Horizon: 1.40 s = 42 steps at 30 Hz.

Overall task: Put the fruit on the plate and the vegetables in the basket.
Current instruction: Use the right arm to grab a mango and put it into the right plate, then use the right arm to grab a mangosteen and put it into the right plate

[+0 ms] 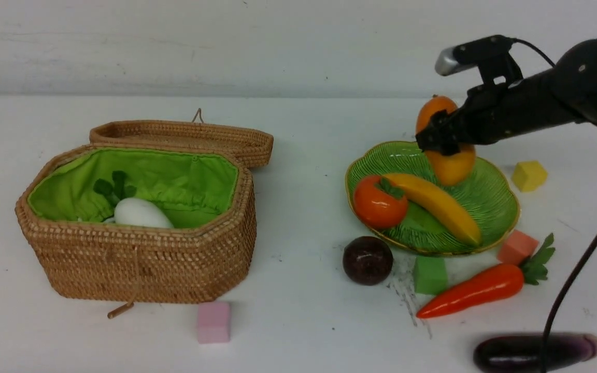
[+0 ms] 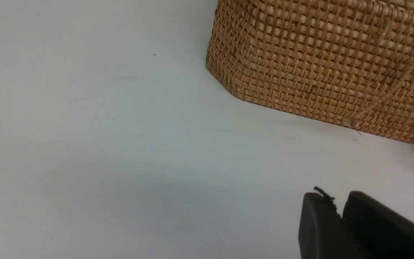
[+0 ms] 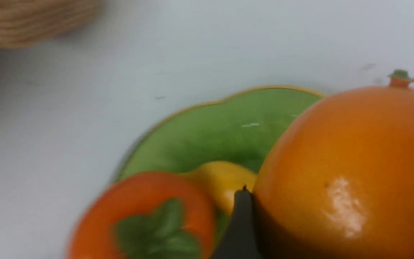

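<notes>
Nearest lies the eggplant point(image 1: 511, 353), on the worktop point(image 1: 298, 233) at five o'clock, with the carrot point(image 1: 472, 290) at its eleven o'clock. Beyond them the plate point(image 1: 500, 202) carries the persimmon point(image 1: 379, 202) and banana point(image 1: 441, 204). The plum point(image 1: 367, 260) sits on the worktop just off its seven o'clock rim. At the plate's twelve o'clock the right fingers point(image 3: 241, 226) stand wide around the mango point(image 1: 451, 166), gripping it upright. Well off at the plate's nine o'clock, the open basket point(image 1: 143, 264) holds the radish point(image 1: 140, 212). Near its wall the left fingers point(image 2: 318, 223) hang nearly together, empty.

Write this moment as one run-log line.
right jaws: wide around mango, over plate | left jaws: shut, empty | plum, carrot, eggplant: on table
</notes>
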Motion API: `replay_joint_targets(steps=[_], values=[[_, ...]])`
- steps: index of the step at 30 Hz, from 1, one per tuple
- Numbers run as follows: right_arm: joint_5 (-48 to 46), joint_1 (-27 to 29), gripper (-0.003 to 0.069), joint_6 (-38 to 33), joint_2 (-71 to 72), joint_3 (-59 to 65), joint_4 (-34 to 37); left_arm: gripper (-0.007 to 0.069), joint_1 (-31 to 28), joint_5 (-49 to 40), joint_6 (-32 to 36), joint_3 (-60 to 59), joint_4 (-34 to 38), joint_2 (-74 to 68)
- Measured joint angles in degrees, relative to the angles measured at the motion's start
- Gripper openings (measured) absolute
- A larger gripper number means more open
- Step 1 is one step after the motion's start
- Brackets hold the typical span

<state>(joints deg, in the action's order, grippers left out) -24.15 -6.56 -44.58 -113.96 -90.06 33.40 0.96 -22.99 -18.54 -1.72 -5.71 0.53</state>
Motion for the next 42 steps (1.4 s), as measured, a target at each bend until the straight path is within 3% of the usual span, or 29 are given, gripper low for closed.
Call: replay_joint_targets(steps=[8, 14, 20, 27, 30, 33, 36, 42], values=[[-0.26, -0.06, 0.0623, 12.65, -1.67, 0.0, -8.43, 0.0103, 0.0, 0.0, 0.0, 0.0, 0.0, 0.0], [-3.53, -0.06, 0.0684, 15.8, -0.01, 0.0, -12.55, 0.0106, 0.0, 0.0, 0.0, 0.0, 0.0, 0.0], [-7.31, -0.06, 0.0658, 17.18, 4.58, 0.0, -12.58, 0.0113, 0.0, 0.0, 0.0, 0.0, 0.0, 0.0], [-25.35, -1.18, 0.0602, 21.98, 11.3, 0.0, -4.32, 0.0114, 0.0, 0.0, 0.0, 0.0, 0.0, 0.0], [-32.49, -5.72, 0.0595, 24.7, 11.36, 0.53, -2.77, 0.012, 0.0, 0.0, 0.0, 0.0, 0.0, 0.0], [-33.36, -9.4, 0.0595, 27.01, 11.31, 2.46, -4.18, 0.0123, 0.0, 0.0, 0.0, 0.0, 0.0, 0.0], [-30.31, -14.45, 0.0595, 30.17, 11.1, 5.53, -8.74, 0.0126, 0.0, 0.0, 0.0, 0.0, 0.0, 0.0], [-22.88, -18.78, 0.0595, 34.88, 7.76, 6.49, -17.77, 0.0132, 0.0, 0.0, 0.0, 0.0, 0.0, 0.0]])
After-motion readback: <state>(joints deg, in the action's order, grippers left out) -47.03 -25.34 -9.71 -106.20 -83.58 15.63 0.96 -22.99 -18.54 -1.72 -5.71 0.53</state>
